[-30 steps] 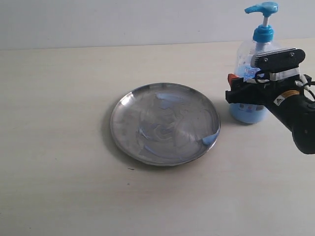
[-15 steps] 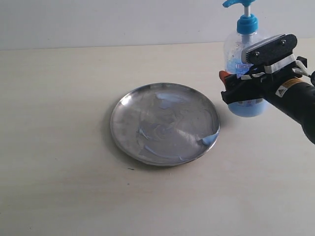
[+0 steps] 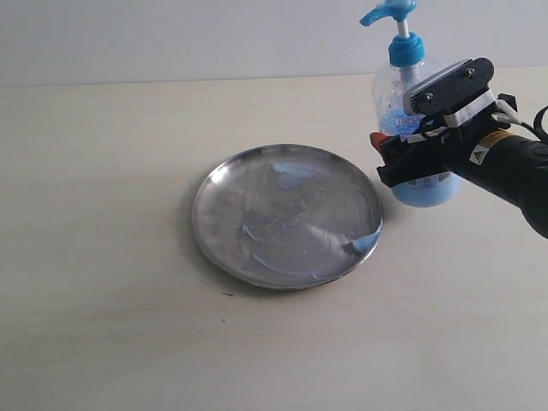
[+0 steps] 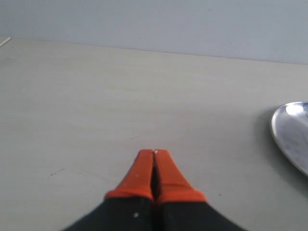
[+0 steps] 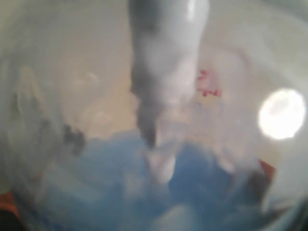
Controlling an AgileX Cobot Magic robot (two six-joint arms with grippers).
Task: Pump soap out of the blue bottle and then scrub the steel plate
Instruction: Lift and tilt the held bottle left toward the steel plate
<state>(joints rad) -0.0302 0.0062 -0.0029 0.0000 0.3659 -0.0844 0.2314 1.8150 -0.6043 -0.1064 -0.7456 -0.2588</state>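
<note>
Blue bottle [image 3: 394,92] near-upright, pump head [image 3: 387,12] leftward

my two grippers
right gripper [image 3: 409,164] clamped around the blue bottle [image 3: 390,94]; left gripper [image 4: 154,161] raised, orange tips pressed together.

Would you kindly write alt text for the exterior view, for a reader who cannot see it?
The right end effector grips a tilted blue bottle beside a steel plate smeared with soap, on a pale table.
</note>
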